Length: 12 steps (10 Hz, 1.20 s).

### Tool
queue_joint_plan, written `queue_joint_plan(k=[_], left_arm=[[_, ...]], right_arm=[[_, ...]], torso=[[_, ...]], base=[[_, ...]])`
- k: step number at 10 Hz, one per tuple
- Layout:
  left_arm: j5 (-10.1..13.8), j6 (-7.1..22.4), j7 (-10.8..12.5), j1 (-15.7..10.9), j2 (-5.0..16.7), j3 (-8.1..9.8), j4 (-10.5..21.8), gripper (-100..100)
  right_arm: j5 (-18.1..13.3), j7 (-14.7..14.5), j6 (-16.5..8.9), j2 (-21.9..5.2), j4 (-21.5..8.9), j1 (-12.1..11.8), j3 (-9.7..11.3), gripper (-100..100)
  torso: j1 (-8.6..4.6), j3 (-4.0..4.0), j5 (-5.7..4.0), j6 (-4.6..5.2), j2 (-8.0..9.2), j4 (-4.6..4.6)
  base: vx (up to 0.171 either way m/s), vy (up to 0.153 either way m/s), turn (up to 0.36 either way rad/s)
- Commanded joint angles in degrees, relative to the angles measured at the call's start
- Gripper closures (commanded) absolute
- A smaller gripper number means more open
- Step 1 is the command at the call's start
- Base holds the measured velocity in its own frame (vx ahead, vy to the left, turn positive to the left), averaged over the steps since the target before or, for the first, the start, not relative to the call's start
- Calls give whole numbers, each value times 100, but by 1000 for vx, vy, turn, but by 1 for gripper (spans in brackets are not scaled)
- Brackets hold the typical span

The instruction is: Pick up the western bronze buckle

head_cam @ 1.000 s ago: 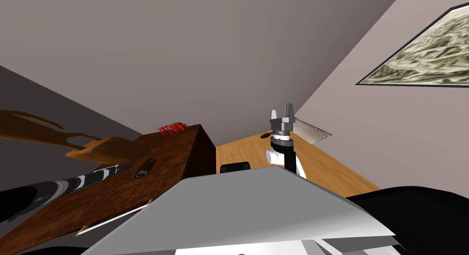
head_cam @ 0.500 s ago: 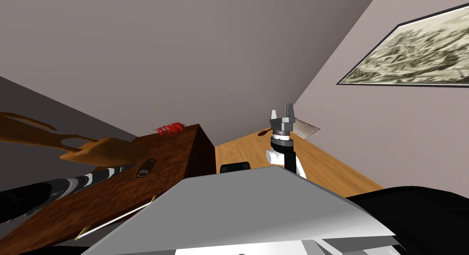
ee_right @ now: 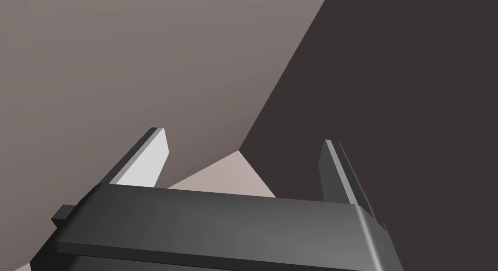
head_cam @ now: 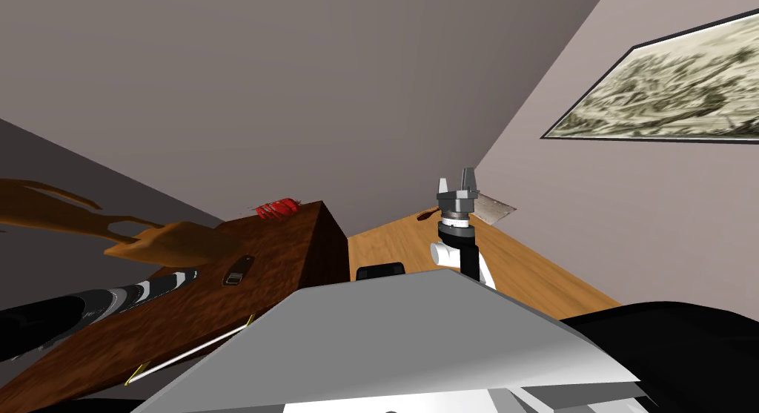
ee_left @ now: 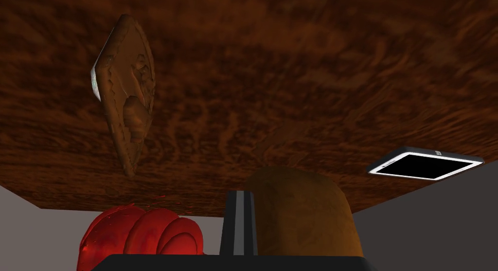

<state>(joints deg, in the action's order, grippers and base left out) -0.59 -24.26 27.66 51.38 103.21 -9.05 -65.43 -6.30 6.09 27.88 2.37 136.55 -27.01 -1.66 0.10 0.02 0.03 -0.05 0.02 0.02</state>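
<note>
- The western bronze buckle [ee_left: 127, 93] is a flat brown plate with pointed ends. Its border is notched, raised relief figures stand on its face, and one tip has a pale greyish edge.
- It stands tilted up on the dark wooden top [ee_left: 316, 63], well apart from my left pincer [ee_left: 239, 195].
- The left pincer has its two thin blades pressed together and nothing is between them.
- Just beside these blades is a smooth, rounded brown thing [ee_left: 296, 214]. I cannot tell what it is.
- A glossy red ribbed thing [ee_left: 141, 234] sits at the edge of the top, on the same side of my blades as the buckle.
- On the other side lies a phone [ee_left: 425, 165], thin, with a white rim and a black screen, close to another edge of the top.
- The top has a swirling, burl-like grain in deep red-brown, and in the head view its side is solid and dark.
- In the head view my long black-and-grey striped left arm reaches over the top, and a thin pale rod [head_cam: 193, 349] lies along its near edge.
- My right pincer [head_cam: 457, 182] is raised over the light wooden floor [head_cam: 519, 275], with its blades spread and empty.
- The walls are plain grey-mauve, and a framed picture [head_cam: 652, 82] with a beige-green pattern hangs on the right one.
</note>
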Motion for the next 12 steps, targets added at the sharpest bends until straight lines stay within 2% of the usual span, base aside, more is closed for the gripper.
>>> queue_joint_plan(k=[1,2,3,6,7,8,9,10,11,12], left_arm=[[0,0,0,0,0,0,0,100],[0,0,0,0,0,0,0,0],[162,-92,-69,-29,50,79,-88,-100],[254,-144,-100,-41,82,133,-158,-100],[367,-213,-71,4,163,193,-356,-100],[367,-213,-71,-128,163,155,-356,-100],[367,-213,-71,4,163,193,-356,-100],[361,-218,30,92,237,172,-500,-100],[361,-218,30,92,237,172,-500,-100],[319,-209,129,174,298,125,-590,-100]], right_arm=[[0,0,0,0,0,0,0,0],[0,0,0,0,0,0,0,0],[0,0,0,0,0,0,0,0],[0,0,0,0,0,-1,0,0],[0,0,0,0,0,-1,0,0],[0,0,0,0,0,-1,0,0],[0,0,0,0,0,-1,0,0],[0,0,0,0,0,-1,0,0],[0,0,0,0,0,-1,0,0],[0,0,0,0,0,-1,0,0]], torso=[[0,0,0,0,0,0],[0,0,0,0,0,0],[0,0,0,0,-1,0],[8,-14,2,2,-24,-6],[6,-13,2,2,-22,-6],[2,-21,2,2,-37,-8],[0,-24,-1,3,-39,-10],[2,-16,1,1,-25,-7],[5,-16,2,0,-27,-7],[4,-16,1,1,-26,-7]], base=[[0,0,0],[0,0,0],[32,25,8],[52,21,-1],[99,3,18],[96,3,13],[42,9,-7],[65,14,25],[64,10,18],[56,3,14]])
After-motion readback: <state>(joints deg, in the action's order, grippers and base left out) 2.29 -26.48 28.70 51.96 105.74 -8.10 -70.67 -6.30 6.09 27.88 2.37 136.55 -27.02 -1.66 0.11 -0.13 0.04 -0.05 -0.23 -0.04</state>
